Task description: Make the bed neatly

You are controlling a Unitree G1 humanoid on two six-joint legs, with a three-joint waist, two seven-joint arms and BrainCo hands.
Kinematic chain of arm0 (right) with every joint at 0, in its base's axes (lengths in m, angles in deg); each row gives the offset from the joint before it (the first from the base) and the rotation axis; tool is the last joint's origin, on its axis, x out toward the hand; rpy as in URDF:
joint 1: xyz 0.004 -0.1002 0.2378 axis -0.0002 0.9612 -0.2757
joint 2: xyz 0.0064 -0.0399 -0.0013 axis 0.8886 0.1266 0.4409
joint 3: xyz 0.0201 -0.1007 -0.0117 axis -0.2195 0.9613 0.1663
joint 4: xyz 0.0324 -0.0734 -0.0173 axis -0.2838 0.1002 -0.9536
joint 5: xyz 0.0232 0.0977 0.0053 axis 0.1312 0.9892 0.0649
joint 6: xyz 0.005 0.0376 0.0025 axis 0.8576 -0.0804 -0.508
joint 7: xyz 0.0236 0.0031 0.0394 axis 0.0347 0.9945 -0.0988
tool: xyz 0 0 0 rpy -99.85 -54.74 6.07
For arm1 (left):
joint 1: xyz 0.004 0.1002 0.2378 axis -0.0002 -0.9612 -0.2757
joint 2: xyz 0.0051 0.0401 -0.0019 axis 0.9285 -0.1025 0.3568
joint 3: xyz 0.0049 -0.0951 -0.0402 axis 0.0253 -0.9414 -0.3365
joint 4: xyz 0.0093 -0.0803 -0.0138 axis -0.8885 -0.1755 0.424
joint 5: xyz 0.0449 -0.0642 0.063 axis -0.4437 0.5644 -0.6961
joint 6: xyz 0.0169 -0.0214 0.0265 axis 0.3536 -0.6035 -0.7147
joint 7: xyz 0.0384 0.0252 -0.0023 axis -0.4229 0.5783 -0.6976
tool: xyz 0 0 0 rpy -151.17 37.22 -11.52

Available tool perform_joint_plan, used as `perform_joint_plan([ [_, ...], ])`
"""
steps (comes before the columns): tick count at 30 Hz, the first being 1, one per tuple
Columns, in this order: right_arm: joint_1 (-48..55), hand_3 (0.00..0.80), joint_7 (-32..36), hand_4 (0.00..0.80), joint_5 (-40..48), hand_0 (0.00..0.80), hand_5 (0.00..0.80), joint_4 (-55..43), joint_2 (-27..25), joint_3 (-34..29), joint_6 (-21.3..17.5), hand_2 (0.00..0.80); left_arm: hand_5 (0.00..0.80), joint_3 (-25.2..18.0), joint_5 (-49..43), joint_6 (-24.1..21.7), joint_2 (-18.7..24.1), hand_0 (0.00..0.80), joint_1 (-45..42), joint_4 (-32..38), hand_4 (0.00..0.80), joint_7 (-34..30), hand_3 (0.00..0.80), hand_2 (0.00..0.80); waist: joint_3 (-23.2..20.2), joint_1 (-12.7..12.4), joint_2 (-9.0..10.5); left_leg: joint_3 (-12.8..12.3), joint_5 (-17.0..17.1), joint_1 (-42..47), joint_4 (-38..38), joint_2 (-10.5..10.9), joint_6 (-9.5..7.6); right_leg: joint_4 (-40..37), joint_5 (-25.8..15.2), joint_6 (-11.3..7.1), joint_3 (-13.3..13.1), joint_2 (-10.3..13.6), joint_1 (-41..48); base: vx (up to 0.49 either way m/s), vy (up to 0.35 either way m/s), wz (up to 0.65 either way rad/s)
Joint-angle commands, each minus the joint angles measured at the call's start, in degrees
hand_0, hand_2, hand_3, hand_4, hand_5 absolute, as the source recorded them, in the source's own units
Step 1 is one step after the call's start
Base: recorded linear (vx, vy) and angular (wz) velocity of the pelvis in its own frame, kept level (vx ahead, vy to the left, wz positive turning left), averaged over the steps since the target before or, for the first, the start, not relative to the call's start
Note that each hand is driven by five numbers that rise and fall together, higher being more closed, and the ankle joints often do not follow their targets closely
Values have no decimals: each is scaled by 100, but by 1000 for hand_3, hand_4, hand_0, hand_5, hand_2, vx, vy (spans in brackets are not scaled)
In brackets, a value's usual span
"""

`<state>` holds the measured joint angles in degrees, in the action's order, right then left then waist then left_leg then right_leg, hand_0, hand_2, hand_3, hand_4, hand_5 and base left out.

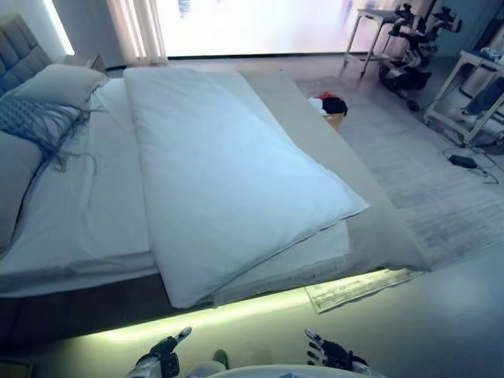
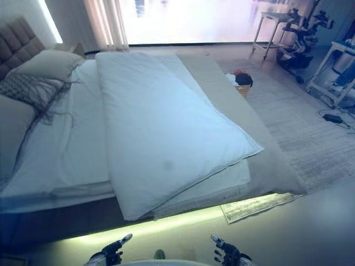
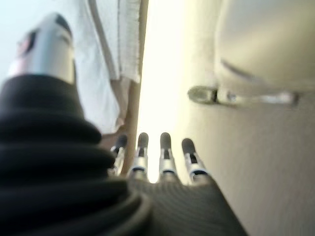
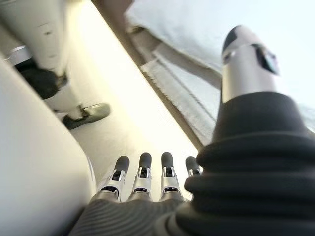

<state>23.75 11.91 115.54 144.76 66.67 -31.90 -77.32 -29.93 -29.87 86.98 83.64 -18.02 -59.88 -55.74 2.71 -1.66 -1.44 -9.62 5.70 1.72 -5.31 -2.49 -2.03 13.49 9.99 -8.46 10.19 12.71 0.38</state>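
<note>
We see the white duvet (image 1: 228,173) lying askew across the bed (image 1: 370,228), its 6 o'clock corner overhanging. Our left hand (image 1: 164,356) and right hand (image 1: 329,352), partly cropped, hang empty, fingers relaxed. No writing is legible.

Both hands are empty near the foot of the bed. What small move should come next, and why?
Probably reach the left hand forward to the near corner of the white duvet. The duvet lies askew across the bed, and both the left and the right hand are open, holding nothing.
</note>
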Motion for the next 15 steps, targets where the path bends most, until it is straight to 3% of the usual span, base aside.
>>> perform_joint_plan([
  [1,-15,0,40,0,270,0,0,271,-43,-159,71,0,0,-147,-215,-8,53,0,154,-84,0,-50,0,0,267,122,225,-129,-366,-47,298,-33,302,-1135,-1790,63,103,-205,-570,120,-123,-2],
  [4,-40,0,10,0,251,0,0,304,-6,-231,63,0,0,-150,-189,2,53,0,172,-73,0,-59,0,0,328,203,293,-117,-651,103,365,-28,296,-1247,-2090,9,50,-169,-878,146,-118,20],
  [9,34,0,-14,0,38,0,0,243,48,-96,66,0,0,-123,-270,-10,-133,0,-48,-105,0,-25,0,0,233,228,391,11,-949,288,767,8,249,-1344,-1826,90,33,-233,-491,250,-109,63],
  [12,4,0,31,0,226,0,0,166,70,-34,20,0,0,20,-873,-93,-283,0,-108,-155,0,-266,0,0,138,174,416,3,-977,461,664,-57,289,-1520,-1756,117,189,-233,-210,221,-56,8],
  [15,-122,0,158,0,453,0,0,85,35,2,-22,0,0,260,-772,-100,-315,0,-125,-117,0,-115,0,0,158,152,382,74,-989,474,671,-83,338,-1441,-1662,140,187,-247,-181,133,-12,1],
])
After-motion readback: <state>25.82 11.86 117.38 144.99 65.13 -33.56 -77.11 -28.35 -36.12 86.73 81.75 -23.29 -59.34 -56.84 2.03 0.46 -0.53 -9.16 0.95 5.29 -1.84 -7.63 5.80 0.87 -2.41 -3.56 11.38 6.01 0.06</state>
